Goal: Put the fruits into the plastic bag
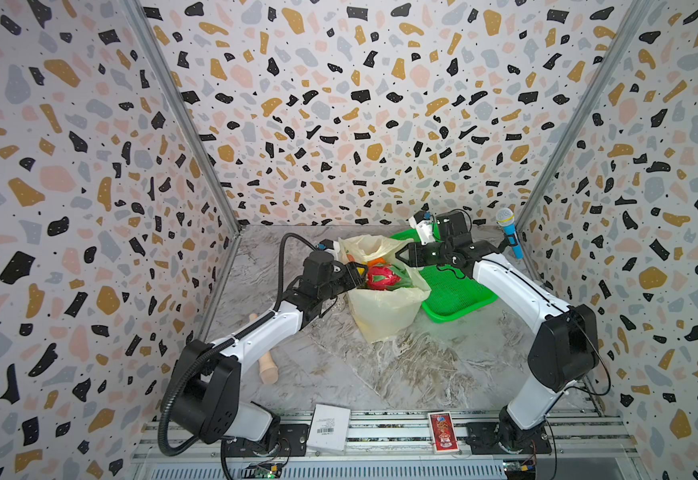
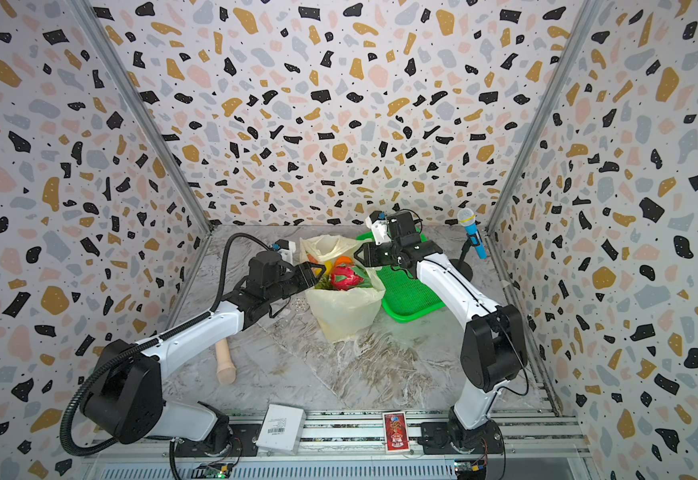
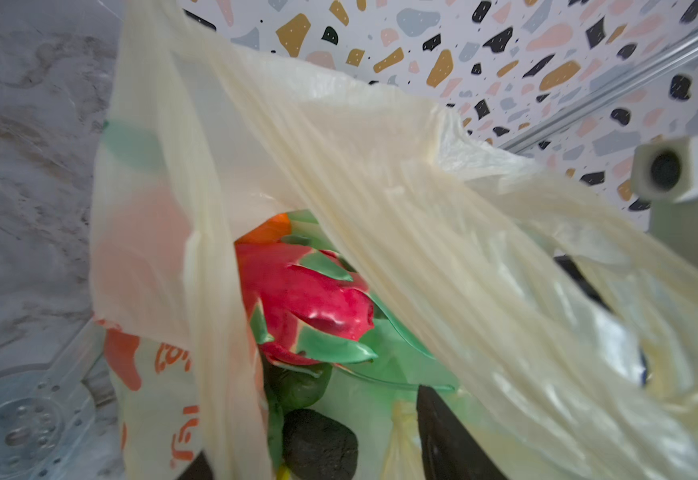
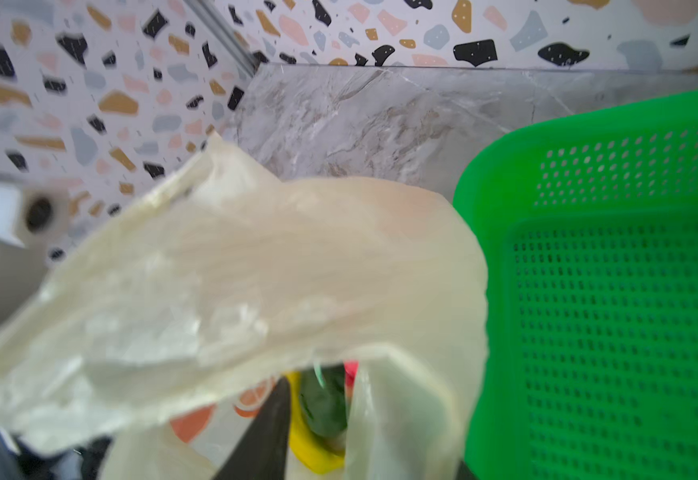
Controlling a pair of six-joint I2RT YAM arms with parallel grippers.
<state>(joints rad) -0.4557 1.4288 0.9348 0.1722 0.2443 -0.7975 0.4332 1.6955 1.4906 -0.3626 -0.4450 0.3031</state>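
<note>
The pale yellow plastic bag (image 1: 384,309) (image 2: 345,309) stands upright and open-mouthed on the marble table in both top views. Fruits lie inside it: a red-pink one with green scales (image 1: 380,277) (image 3: 310,299), an orange one (image 2: 344,261), a blackish one (image 3: 318,444), and a dark green one (image 4: 322,403) against a yellow one (image 4: 310,440). My left gripper (image 1: 360,276) (image 3: 322,457) is at the bag's left rim, open, with a strip of film between its jaws. At the far right rim my right gripper (image 1: 401,255) (image 4: 364,453) is open too, with bag film draped between its fingers.
A bright green mesh basket (image 1: 455,291) (image 4: 609,291) lies just right of the bag. A blue microphone (image 1: 511,237) stands at the back right. A wooden pestle (image 1: 266,368) lies under the left arm. A white box (image 1: 328,428) and a red card (image 1: 443,432) rest on the front rail.
</note>
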